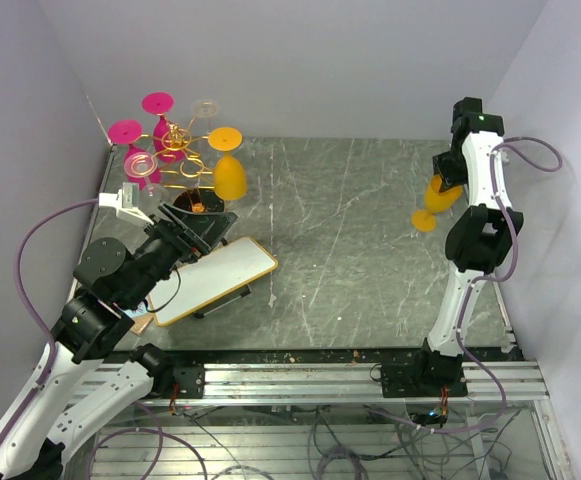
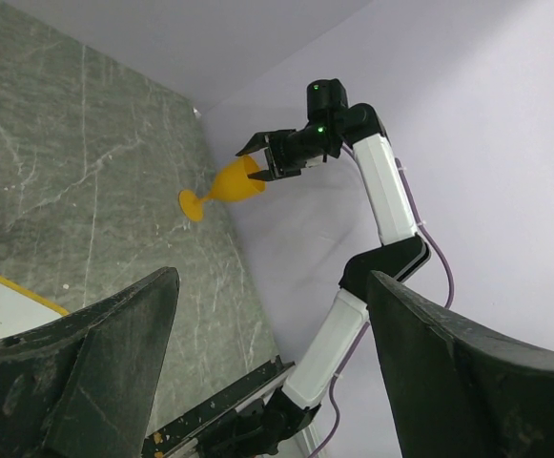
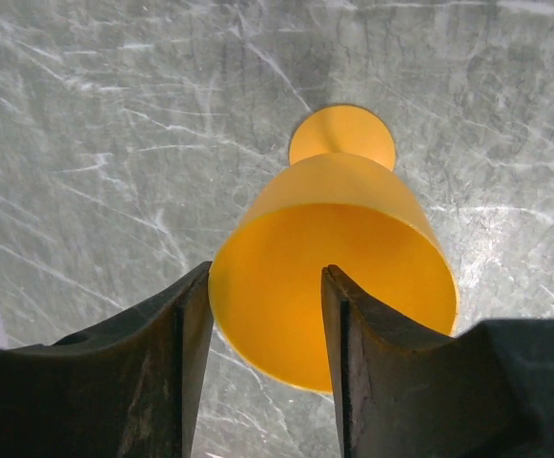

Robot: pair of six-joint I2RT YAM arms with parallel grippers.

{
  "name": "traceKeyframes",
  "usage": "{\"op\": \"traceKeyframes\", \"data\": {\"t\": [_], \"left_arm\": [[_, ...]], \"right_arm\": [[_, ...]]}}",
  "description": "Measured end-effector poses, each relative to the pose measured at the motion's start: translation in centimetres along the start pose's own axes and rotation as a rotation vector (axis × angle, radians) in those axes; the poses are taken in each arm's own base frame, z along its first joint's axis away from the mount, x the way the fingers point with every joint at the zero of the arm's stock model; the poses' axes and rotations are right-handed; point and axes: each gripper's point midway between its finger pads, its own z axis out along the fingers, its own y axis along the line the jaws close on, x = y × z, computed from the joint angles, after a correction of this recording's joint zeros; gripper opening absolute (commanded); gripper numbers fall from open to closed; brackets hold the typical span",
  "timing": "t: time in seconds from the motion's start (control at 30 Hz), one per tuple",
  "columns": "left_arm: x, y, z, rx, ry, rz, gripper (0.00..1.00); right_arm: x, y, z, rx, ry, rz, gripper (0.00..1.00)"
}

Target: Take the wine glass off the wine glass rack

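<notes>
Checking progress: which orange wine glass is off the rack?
The orange glass at the right gripper, far from the rack; the other orange glass hangs foot-up on it.

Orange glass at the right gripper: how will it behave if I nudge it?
The orange wine glass looks top-heavy: wide bowl over a small foot, so probably tippy. Its smooth opaque wall suggests light plastic, likely slippery against the right gripper.

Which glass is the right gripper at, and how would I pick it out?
Go to the table's right side, far from the rack in the left rear corner. At the right gripper there is an orange glass. The other orange glass hangs upside down on the rack; this one is off it, foot toward the table, the gripper straddling its rim.
</notes>
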Motion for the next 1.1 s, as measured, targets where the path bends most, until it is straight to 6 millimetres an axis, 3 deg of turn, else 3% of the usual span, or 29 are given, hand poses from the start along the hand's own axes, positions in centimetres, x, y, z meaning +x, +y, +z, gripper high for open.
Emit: {"op": "traceKeyframes", "data": {"t": [0.3,0.5,0.6,0.67,0.87,0.97,1.1], "left_arm": [[0.1,0.2,0.1,-0.01,0.004,0.004,0.91],[-0.1,1.5,0.1,-0.079,-0.001,0.042,0.92],[-0.7,1.8,-0.1,-0.117,-0.016,0.07,0.93],[-1.2,2.0,-0.2,-0.144,-0.026,0.09,0.94],[-2.2,2.8,0.2,-0.24,-0.025,0.168,0.98],[-2.7,3.2,1.3,-0.296,-0.012,0.23,0.99],[-3.0,3.8,2.8,-0.351,0.015,0.297,1.0]], "right_arm": [[-1.8,0.5,-4.7,-0.1,-0.065,0.005,0.58],[-1.6,-0.2,-10.1,-0.209,-0.129,-0.03,0.73],[0.3,-0.9,-12.6,-0.265,-0.154,-0.089,0.91],[2.5,-1.3,-14.4,-0.313,-0.174,-0.151,0.98],[10.1,-2.0,-20.2,-0.532,-0.197,-0.363,0.99],[12.6,-3.2,-22.6,-0.645,-0.184,-0.44,0.99],[14.2,-5.2,-23.9,-0.755,-0.147,-0.505,0.99]]}}
